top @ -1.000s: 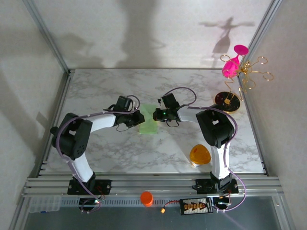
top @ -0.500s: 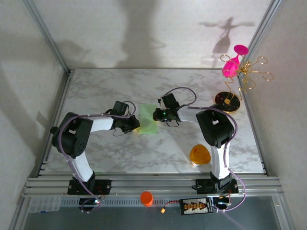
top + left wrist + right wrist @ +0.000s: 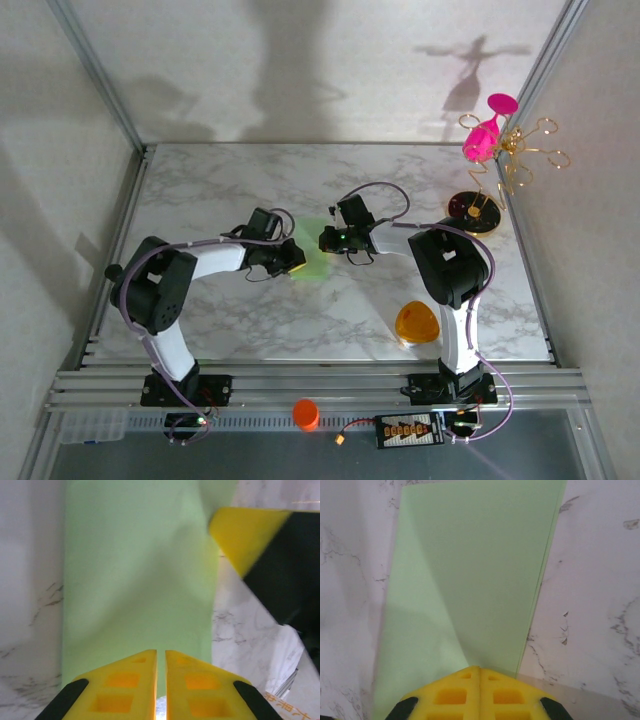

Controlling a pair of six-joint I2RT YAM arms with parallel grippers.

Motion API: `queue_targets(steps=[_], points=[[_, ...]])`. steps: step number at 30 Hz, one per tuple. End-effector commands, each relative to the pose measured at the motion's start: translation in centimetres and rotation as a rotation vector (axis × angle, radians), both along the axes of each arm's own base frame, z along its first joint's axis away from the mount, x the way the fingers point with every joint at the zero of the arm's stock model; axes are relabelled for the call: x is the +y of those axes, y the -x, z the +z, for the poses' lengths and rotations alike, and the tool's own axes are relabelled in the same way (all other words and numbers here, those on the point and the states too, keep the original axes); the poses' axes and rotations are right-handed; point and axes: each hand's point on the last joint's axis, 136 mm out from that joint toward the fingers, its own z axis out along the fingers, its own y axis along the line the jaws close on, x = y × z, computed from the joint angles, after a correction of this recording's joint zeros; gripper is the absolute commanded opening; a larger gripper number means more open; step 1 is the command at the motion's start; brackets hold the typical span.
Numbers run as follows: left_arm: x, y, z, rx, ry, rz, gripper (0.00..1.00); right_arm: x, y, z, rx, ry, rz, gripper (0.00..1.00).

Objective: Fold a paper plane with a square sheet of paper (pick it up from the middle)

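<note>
Sheet of paper [image 3: 313, 264]: pale green, flat on the table near the middle, between the two grippers. It reads as a narrow rectangle; the right wrist view shows a doubled edge along one long side, so two layers. The long axis runs away from the arm bases, slightly slanted. No pointed end.

Left gripper [image 3: 161, 653]: yellow fingers nearly together with a thin slit between them, tips over the sheet's near short edge. No paper is pinched.

Right gripper [image 3: 479, 669]: fingers pressed closed, tips at the sheet's edge on the opposite side.

Surface: white marble-pattern table [image 3: 200, 190] with grey veins, metal rails at the near edge, pale walls carrying shadows. An orange rounded-triangle object [image 3: 417, 323] lies near the right arm's base, well apart from the sheet.
</note>
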Motion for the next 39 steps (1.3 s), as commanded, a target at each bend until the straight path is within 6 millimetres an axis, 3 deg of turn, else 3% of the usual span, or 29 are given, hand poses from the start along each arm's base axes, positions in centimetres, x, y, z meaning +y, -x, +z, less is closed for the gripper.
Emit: queue_targets(steps=[1,7,12,16,19,22,25,29,31,34,39], points=[[1.2,2.0,-2.8,0.088,-0.060,0.005,0.13,-12.7,9.4,-12.9,0.364,0.545,-0.097,0.04],[3.9,5.2,-4.8,0.162,-0.153,0.027,0.13,-12.8,9.4,-13.1,0.365,0.550,-0.095,0.04],[6.5,6.9,-4.0,0.183,-0.184,0.054,0.12,-12.8,9.3,-13.0,0.361,0.554,-0.095,0.04],[5.6,4.5,-0.4,0.087,-0.112,0.074,0.13,-12.4,9.0,-12.7,0.353,0.537,-0.093,0.04],[3.9,1.2,3.0,-0.017,-0.019,0.103,0.12,-11.2,8.1,-11.7,0.332,0.487,-0.077,0.04],[3.3,-2.3,4.9,-0.100,-0.001,0.160,0.12,-9.0,6.5,-9.4,0.294,0.398,-0.058,0.04],[2.3,-4.7,5.2,-0.132,0.031,0.186,0.13,-6.0,4.0,-5.4,0.225,0.269,-0.032,0.08],[1.3,-7.0,4.3,-0.129,0.028,0.185,0.12,-1.5,0.6,2.0,0.109,0.041,0.007,0.20],[1.1,-7.8,4.1,-0.134,0.021,0.191,0.12,-0.3,-0.7,5.5,0.081,-0.068,-0.009,0.27],[1.2,-8.3,3.7,-0.137,0.011,0.204,0.13,-0.8,-1.8,8.3,0.060,-0.147,-0.085,0.31],[-0.5,-8.4,3.3,-0.121,0.073,0.188,0.15,-3.5,-1.8,8.3,0.057,-0.148,-0.212,0.37]])
